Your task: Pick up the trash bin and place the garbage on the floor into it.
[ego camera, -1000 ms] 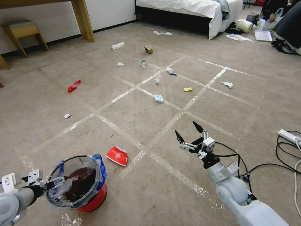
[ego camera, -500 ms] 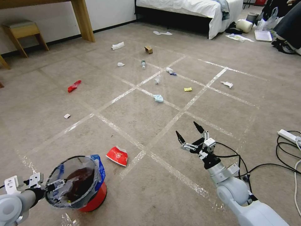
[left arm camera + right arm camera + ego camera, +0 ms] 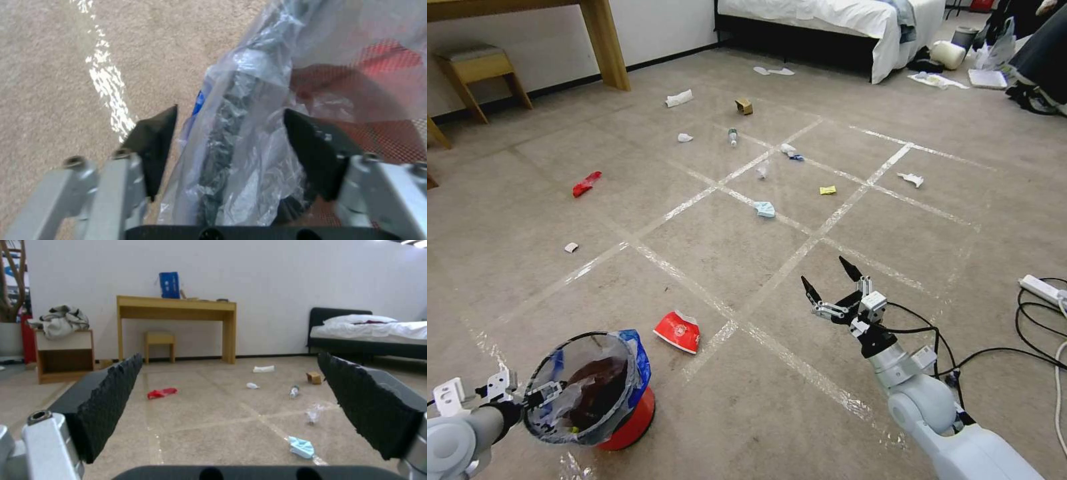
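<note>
Head view: left gripper [image 3: 537, 395] unclenched astride the lined trash bin [image 3: 620, 417] rim, dark scraps inside; right gripper [image 3: 830, 288] spread wide.

The left gripper [image 3: 546, 393] sits low at the robot's left, fingers spread. The right gripper [image 3: 829, 283] reaches forward, jaws wide apart.

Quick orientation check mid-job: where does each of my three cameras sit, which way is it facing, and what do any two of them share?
Head view: high on the robot, angled down over the floor; left gripper at the trash bin, right gripper raised.
Left wrist view: along open fingers straddling the bin's liner rim.
Right wrist view: low, level, facing the desk between open fingers.
Shared: head and right wrist both show the red wrapper.
</note>
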Motion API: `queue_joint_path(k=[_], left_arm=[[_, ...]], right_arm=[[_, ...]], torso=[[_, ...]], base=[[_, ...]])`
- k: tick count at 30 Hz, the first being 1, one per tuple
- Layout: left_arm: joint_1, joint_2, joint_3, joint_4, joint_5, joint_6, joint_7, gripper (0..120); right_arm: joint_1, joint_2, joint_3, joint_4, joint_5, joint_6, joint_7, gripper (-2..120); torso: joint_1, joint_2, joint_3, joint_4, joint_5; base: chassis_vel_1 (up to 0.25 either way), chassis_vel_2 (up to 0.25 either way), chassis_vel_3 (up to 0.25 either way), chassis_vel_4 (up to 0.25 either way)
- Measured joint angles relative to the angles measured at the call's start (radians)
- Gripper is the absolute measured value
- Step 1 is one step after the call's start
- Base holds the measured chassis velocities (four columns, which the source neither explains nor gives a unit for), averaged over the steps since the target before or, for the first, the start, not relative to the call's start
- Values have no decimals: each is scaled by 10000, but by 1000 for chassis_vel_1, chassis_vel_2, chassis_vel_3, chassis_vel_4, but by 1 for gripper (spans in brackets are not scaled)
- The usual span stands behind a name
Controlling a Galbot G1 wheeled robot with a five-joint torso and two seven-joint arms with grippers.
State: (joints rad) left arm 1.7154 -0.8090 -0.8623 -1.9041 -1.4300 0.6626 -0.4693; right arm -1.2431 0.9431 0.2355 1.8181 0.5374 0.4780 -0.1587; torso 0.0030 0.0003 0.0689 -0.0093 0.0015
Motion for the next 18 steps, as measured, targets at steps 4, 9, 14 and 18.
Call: queue_joint_path(k=[4, 9, 14, 18], left_arm=[[128, 43, 2, -243, -346, 117, -115, 42], [219, 71, -1, -466, -582, 227, -290, 26], [377, -11, -71, -680, -939, 404, -583, 8], [578, -88, -182, -886, -1165, 551, -740, 0]], right_arm=[[-32, -6, 52, 22, 0, 6, 57, 100], [-34, -10, 43, 103, -14, -7, 125, 100], [-70, -17, 28, 190, -41, -32, 197, 100], [-112, -38, 16, 257, -57, -52, 213, 100]], torso=[[0, 0, 2, -3, -7], [0, 0, 4, -2, -18], [1, 0, 4, -2, -17], [2, -2, 5, -4, -21]], base=[[0, 0, 0, 0], [0, 0, 0, 0], [0, 0, 0, 0], [0, 0, 0, 0]])
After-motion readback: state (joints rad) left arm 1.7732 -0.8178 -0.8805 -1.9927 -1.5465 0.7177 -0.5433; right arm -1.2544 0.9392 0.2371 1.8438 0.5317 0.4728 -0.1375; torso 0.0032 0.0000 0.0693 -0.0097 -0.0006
